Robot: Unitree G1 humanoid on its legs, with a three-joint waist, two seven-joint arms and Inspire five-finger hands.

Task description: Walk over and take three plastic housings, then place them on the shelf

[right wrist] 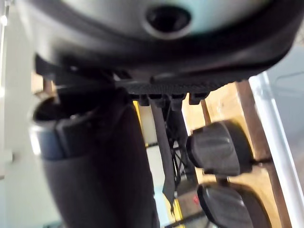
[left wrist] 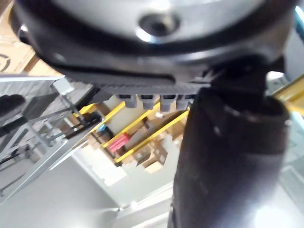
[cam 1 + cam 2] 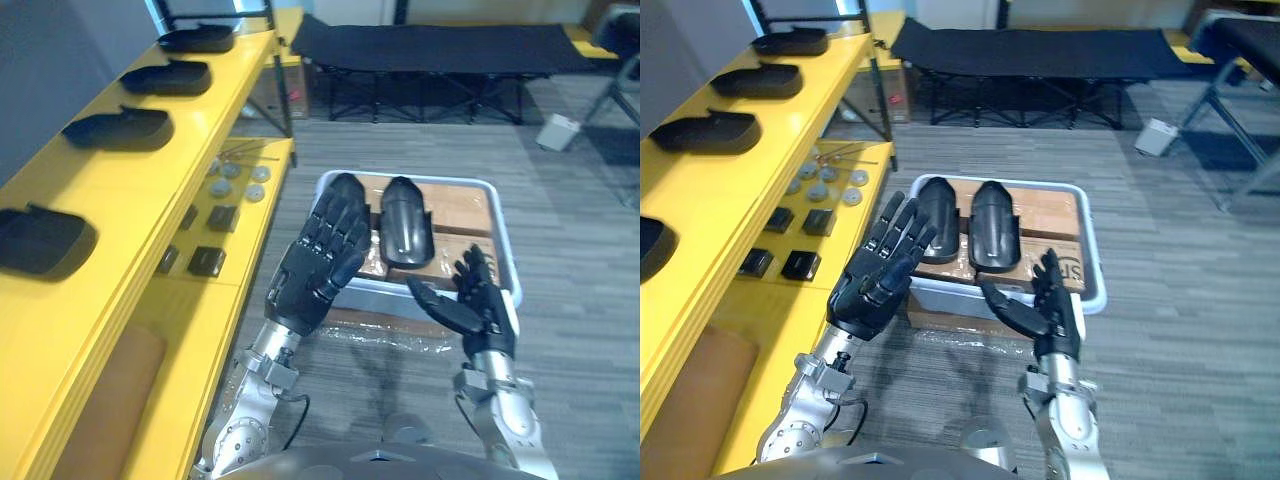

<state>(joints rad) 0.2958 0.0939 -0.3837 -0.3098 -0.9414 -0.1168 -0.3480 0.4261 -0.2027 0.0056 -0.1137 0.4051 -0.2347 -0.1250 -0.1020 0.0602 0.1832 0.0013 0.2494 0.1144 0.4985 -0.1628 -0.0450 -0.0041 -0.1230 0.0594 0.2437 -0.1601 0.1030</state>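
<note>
- Two glossy black, elongated plastic shells, the left housing (image 3: 942, 215) and the right housing (image 3: 995, 225), are lying side by side and lengthwise on brown cardboard boxes (image 3: 1050, 215).
- The boxes are sitting inside a white plastic tray (image 3: 960, 296) with rounded corners, which is standing just to the right of the yellow metal shelf (image 3: 215, 110).
- The left hand (image 3: 320, 260) is hanging over the tray's near left corner, palm facing inward. Its fingers are straight and spread and are holding nothing.
- From the head views the fingertips are overlapping the left housing, and I cannot tell whether they are touching it.
- The right hand (image 3: 475, 300) is hanging at the tray's near right corner, lower than the left hand. Its fingers are loosely straight, its thumb is sticking out toward the tray, and it is also holding nothing.
- It is staying clear of the right housing.
- In the right wrist view both housings are showing past the hand, on the cardboard beside the tray's white rim.
- A row of four more black housings (image 3: 120, 128) is lying along the shelf's top level, each well apart from the next.
- On the shelf's lower level, grey round discs (image 3: 235, 178) are lying in a loose cluster, and black square blocks (image 3: 207, 261) are sitting nearer the robot.
- A black folding cot (image 3: 430, 45) is standing at the far side of the grey plank floor (image 3: 580, 250).
</note>
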